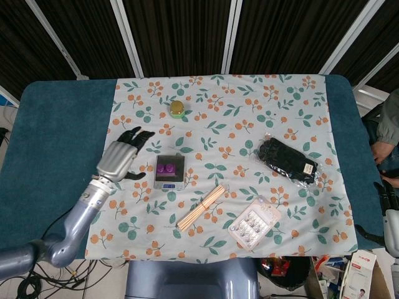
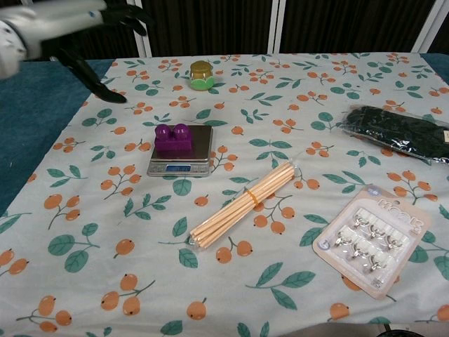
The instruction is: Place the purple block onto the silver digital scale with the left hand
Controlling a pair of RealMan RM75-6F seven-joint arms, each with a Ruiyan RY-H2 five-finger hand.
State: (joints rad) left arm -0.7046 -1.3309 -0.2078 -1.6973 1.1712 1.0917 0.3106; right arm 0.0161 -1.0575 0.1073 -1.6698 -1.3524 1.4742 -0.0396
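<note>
The purple block (image 1: 166,167) (image 2: 173,140) rests on the platform of the silver digital scale (image 1: 170,182) (image 2: 198,150), left of the cloth's middle. My left hand (image 1: 120,157) (image 2: 66,23) hovers to the left of the scale, raised above the table, fingers spread and holding nothing. It is well apart from the block. My right hand shows only at the right edge of the head view.
A small green and gold jar (image 1: 177,109) (image 2: 201,74) stands behind the scale. A bundle of wooden sticks (image 1: 201,207) (image 2: 243,203) lies in front right of it. A pack of hooks (image 2: 370,236) and a black bag (image 2: 395,132) lie on the right.
</note>
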